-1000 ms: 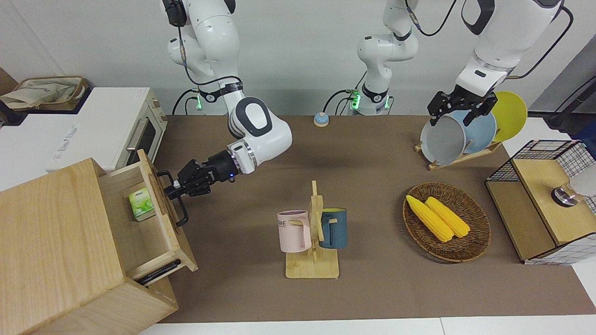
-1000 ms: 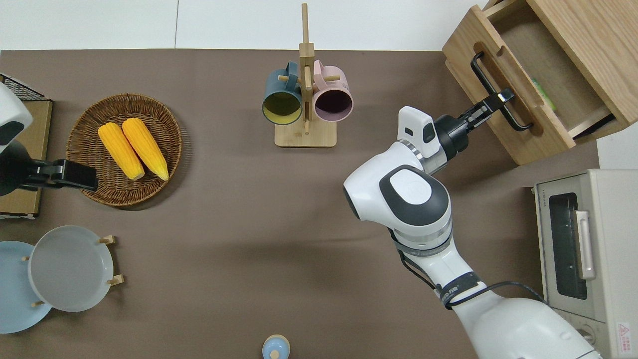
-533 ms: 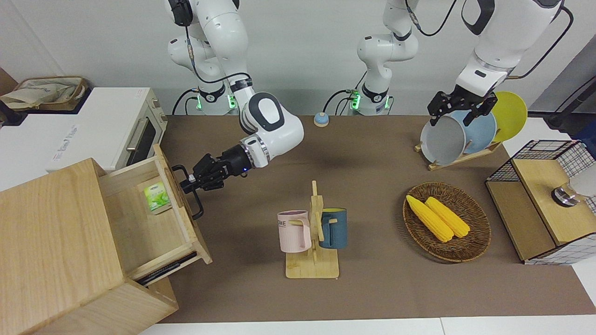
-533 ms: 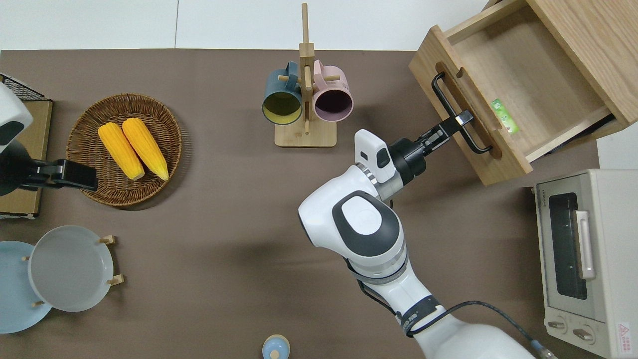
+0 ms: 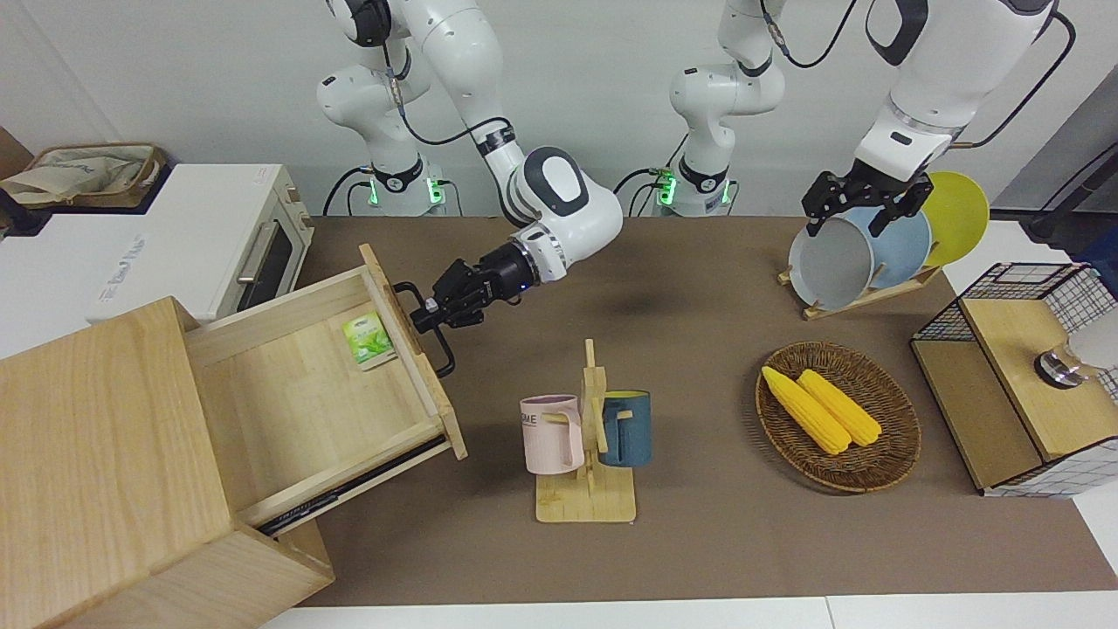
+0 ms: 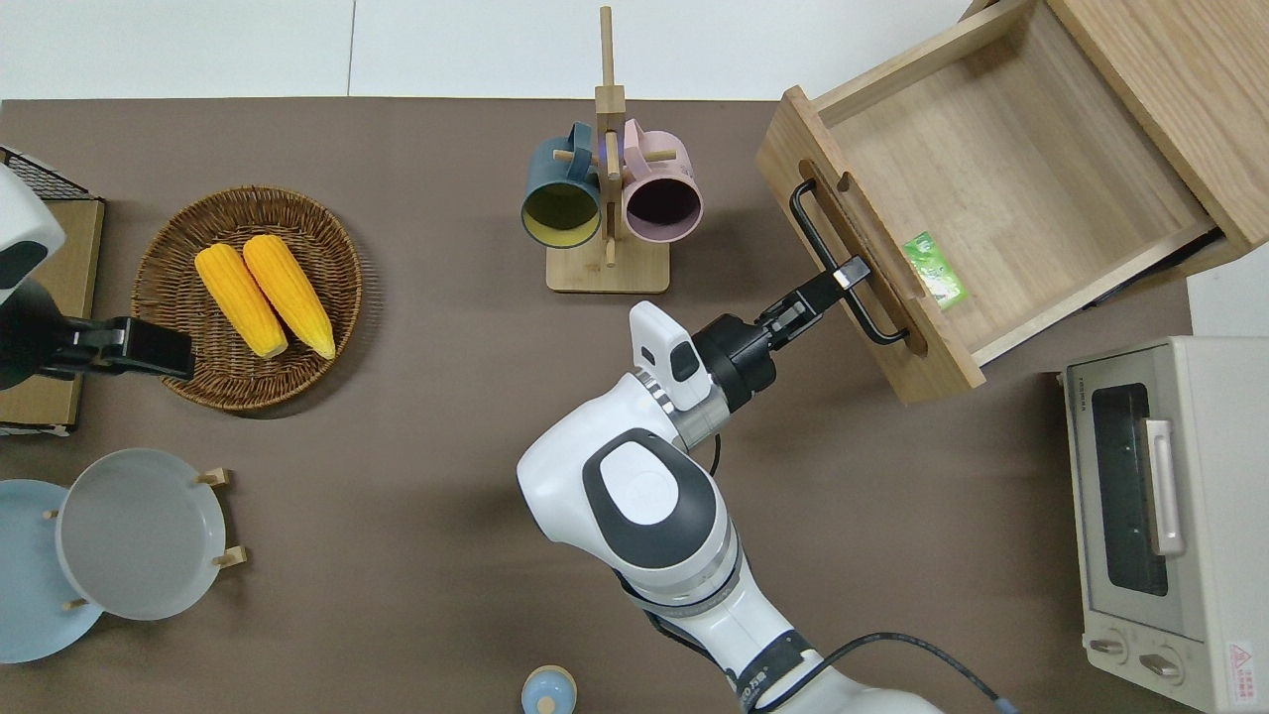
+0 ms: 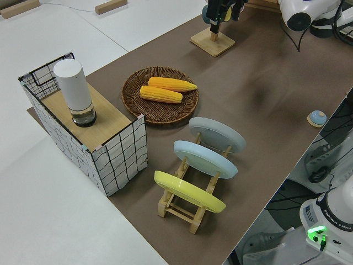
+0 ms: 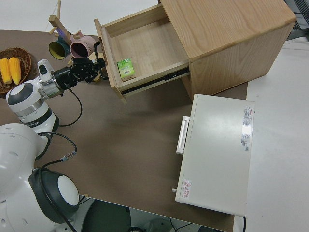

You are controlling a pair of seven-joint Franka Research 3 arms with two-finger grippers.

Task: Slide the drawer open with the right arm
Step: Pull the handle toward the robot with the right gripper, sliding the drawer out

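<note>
Right arm's black gripper (image 5: 428, 316) clamped on the black metal bar handle (image 6: 845, 270) of the wide, shallow light-wood drawer (image 6: 991, 198), which stands pulled well out of the large light-wood box cabinet (image 5: 96, 472).

The cabinet sits at the right arm's end of the table, farther from the robots than the white toaster oven with a steel handle (image 6: 1160, 496). The fingers (image 6: 851, 272) pinch the bar narrowly near its middle, the white jointed right arm (image 6: 644, 496) stretched low across the brown table mat (image 6: 416, 446). Inside the drawer a small green packet (image 6: 934, 270) lies against the front panel, just beside the grip. The wooden mug stand with a pink and a dark blue mug (image 5: 587, 437) stands near the drawer's front corner, apart from it. The left arm is parked, its black gripper (image 5: 860, 203) with fingers spread.
</note>
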